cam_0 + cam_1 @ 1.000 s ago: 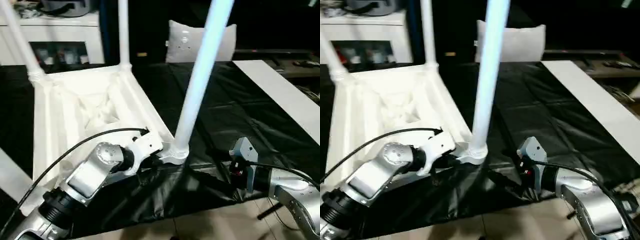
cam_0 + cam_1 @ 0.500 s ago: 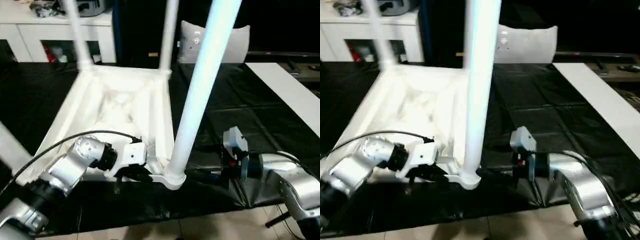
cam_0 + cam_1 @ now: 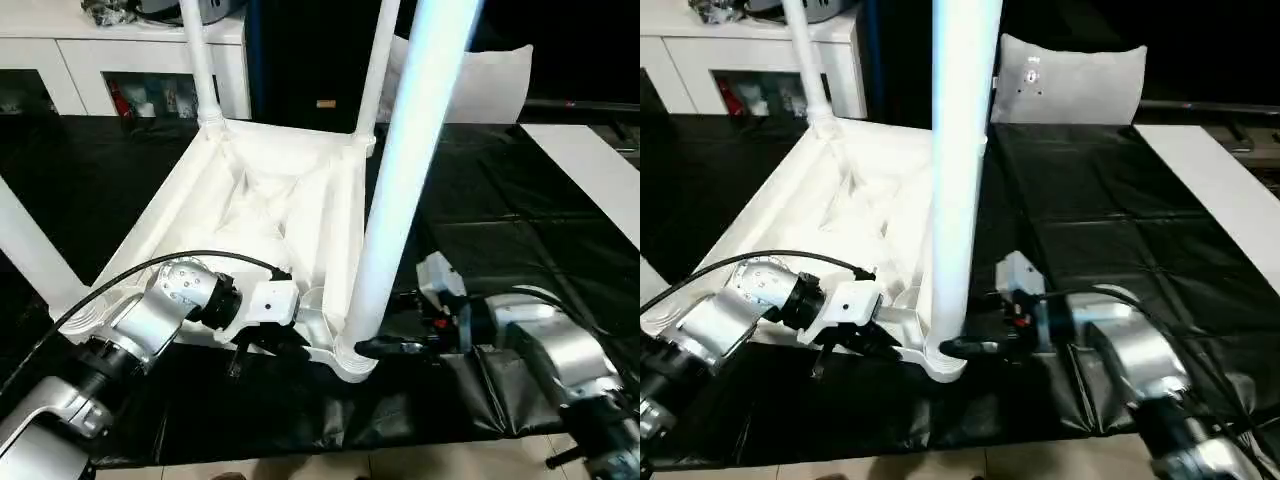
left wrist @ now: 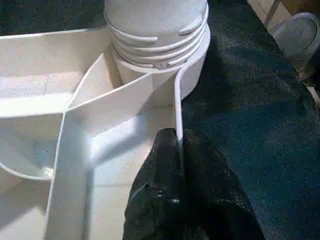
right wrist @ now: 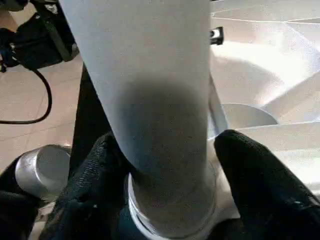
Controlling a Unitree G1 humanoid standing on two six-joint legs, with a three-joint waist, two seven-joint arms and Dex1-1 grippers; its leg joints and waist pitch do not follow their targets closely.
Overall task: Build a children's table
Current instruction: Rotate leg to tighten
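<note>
Black cloth covers the worktop (image 3: 480, 210) under my arms, with a white cabinet (image 3: 120, 60) and a pale cushion (image 3: 490, 75) at the far side.

My left tool (image 4: 180, 165) has its two fingers pressed together on the thin rim wall of the upturned table top (image 3: 250, 210), just beside the near corner socket (image 4: 157, 45). My right tool (image 5: 165, 165) has its fingers apart, one on each side of the near leg (image 3: 405, 190) right above that socket. I cannot tell whether the pads are pressing on the tube or only flanking it.

Three more legs stand in the other sockets: the far left leg (image 3: 200, 60), the far right leg (image 3: 378, 70) and the left-hand leg (image 3: 30, 250).

My worry is this near leg. It leans a little, so it may not be fully seated. If I squeeze and twist off its axis, the thread could cross or the leg could pop out. The left grip is on a narrow wall, so it could slip, and the whole top could then slide on the cloth. That corner sits near the worktop's front edge, so a slide toward me could tip the table off.

The leg tops are cut off above. My right tool's fingers only partly hide the socket joint from my head camera.
</note>
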